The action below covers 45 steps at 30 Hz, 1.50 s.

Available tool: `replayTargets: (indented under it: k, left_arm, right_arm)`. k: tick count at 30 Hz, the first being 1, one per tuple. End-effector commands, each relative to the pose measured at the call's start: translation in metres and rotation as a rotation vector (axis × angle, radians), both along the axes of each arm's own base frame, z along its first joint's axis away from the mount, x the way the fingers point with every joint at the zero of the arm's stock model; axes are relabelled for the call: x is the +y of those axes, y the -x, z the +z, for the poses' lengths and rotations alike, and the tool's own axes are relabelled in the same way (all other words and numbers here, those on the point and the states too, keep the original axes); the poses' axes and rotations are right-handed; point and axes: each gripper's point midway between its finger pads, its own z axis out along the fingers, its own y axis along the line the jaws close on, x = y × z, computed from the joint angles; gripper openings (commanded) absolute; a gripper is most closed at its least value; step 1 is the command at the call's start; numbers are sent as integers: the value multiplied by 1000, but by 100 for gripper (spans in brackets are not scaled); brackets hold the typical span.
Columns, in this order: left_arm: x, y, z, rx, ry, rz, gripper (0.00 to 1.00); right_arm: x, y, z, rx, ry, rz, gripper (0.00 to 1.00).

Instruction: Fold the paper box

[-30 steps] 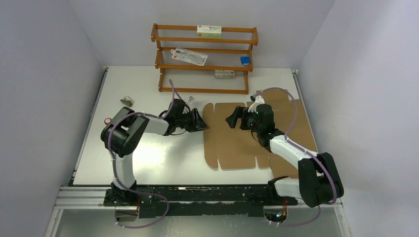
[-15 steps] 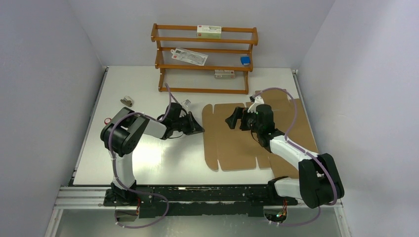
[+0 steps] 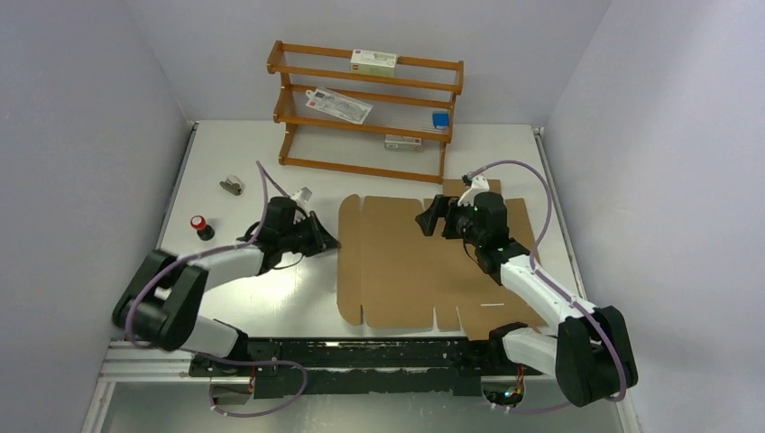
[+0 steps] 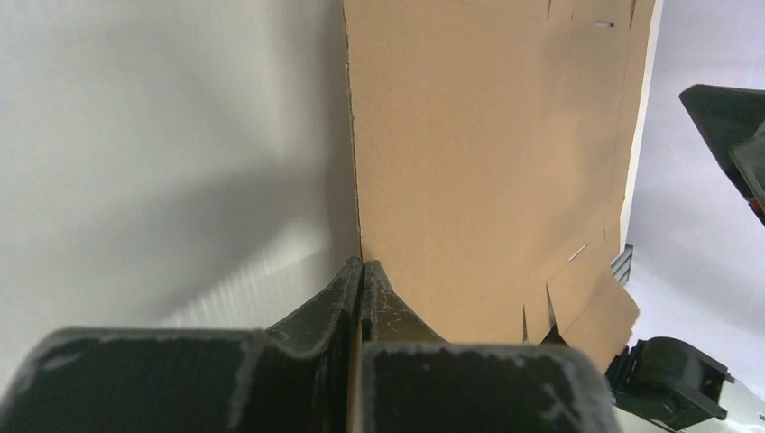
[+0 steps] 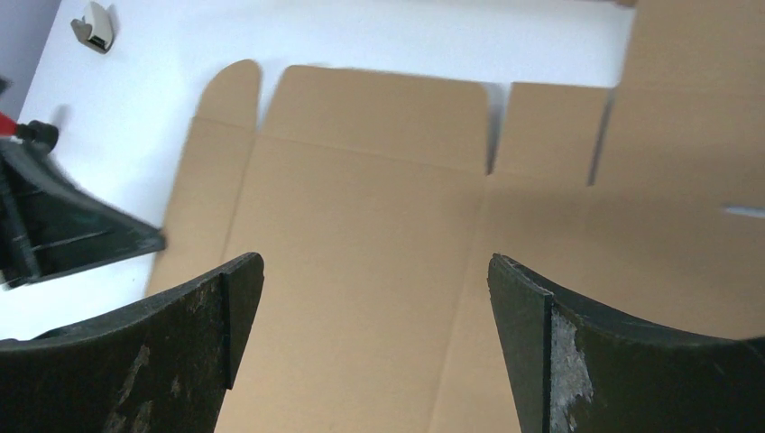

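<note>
Your left gripper (image 3: 333,243) is clamped shut on the left edge of the paper box (image 3: 406,271), which lies flat on the tabletop (image 3: 236,155). Your right gripper (image 3: 428,217) hovers over it, spread wide.

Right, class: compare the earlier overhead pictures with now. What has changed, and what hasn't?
The left hand shut on the left edge of the paper box and dragged the flat sheet leftward. The wooden rack shifted slightly left too. The right hand stayed open above the sheet.
</note>
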Motion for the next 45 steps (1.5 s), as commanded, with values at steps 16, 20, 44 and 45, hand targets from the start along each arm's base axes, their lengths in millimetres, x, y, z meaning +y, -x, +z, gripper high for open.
replayTargets:
  k: [16,20,44,45]
  left_arm:
    - [52,36,2,-27,-197,78,9]
    - [51,29,3,-54,-206,72,9]
    - [49,35,-10,-39,-210,34,7]
    - [49,36,-11,-37,-211,35,7]
  right_arm:
    - [37,-52,6,-9,-84,63,100]
    - [68,-68,-4,-1,-23,123,100]
    - [57,-187,-85,38,134,-102,100]
    - [57,-191,-84,33,139,-103,100]
